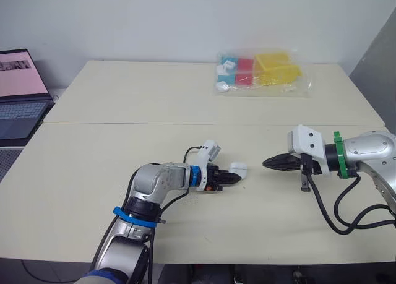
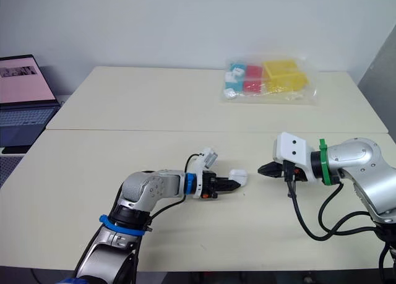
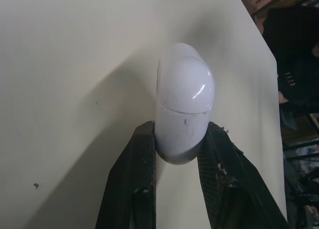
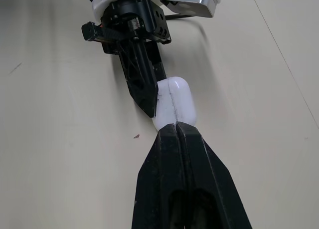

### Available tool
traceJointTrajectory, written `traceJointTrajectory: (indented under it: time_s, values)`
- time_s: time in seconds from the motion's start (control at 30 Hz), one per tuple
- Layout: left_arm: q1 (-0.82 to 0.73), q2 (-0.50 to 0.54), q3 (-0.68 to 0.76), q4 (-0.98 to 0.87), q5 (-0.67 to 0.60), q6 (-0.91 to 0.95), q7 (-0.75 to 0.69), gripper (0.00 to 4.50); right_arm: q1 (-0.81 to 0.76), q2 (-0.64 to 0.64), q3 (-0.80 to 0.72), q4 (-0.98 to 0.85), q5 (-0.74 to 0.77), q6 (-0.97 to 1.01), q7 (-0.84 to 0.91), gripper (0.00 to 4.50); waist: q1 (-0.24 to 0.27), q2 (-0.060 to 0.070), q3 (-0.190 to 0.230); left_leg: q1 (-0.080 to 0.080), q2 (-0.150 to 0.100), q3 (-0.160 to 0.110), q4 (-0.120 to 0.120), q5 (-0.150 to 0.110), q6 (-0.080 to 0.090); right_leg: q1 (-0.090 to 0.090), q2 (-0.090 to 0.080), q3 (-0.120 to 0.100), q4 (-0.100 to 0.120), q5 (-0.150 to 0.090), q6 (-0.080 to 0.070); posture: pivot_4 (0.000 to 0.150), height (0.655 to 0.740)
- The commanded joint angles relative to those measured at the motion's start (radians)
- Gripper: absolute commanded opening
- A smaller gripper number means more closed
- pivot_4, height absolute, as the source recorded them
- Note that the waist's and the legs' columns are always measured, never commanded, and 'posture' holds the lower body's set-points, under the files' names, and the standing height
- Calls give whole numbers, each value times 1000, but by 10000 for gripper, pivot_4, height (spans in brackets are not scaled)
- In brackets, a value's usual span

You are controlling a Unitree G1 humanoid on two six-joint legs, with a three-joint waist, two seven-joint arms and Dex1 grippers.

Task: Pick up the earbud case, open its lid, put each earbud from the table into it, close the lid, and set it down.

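A white earbud case with its lid closed sits between the black fingers of my left gripper, which is shut on its lower half. In the left wrist view the case shows a thin lid seam, and its rounded top points away from the fingers. It is held low over the cream table, near the front middle. My right gripper is shut with nothing in it. Its tip points at the case from a short way to the right. In the right wrist view, the right gripper lines up with the case.
A clear plastic bag of coloured blocks lies at the back right of the table. An open laptop stands off the table's left edge. A seam runs across the tabletop behind both arms.
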Motion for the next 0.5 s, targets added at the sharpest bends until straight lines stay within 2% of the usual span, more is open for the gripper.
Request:
traceJointTrajectory:
  time_s: [0.03, 0.07, 0.13, 0.43, 0.5]
  values:
    - [-16, -3, 37, 26, -15, 23, 16, 7759, -6, 3, -29, -27, 15, 4, -12, 0, 0, 0, 0, 0, 0, 0, 0, 0, 0, 0, 0, 0, 0, 0, 0, 1500, 7400]
    - [-19, -5, 43, 33, -16, 26, 21, 7759, -5, 4, -29, -30, 16, 6, -14, 0, 0, 0, 0, 0, 0, 0, 0, 0, 0, 0, 0, 0, 0, 0, 0, 1500, 7400]
    - [-22, -1, 41, 46, -4, 18, 27, 14996, -2, 5, -29, -35, 17, 8, -17, 0, 0, 0, 0, 0, 0, 0, 0, 0, 0, 0, 0, 0, 0, 0, 0, 1500, 7400]
    - [-20, 56, 6, 53, 32, -23, 11, 41540, -6, 6, -33, -41, 28, 21, -24, 0, 0, 0, 0, 5, 0, 0, 0, 0, 0, 4, -1, 0, 0, 0, 0, 1500, 7400]
    - [-12, 86, -11, 40, 39, -33, -3, 44885, -10, 3, -38, -41, 40, 34, -21, 0, -2, 0, -1, 6, 1, 0, 0, 0, -1, 4, -1, 1, 1, 1, 0, 1500, 7400]
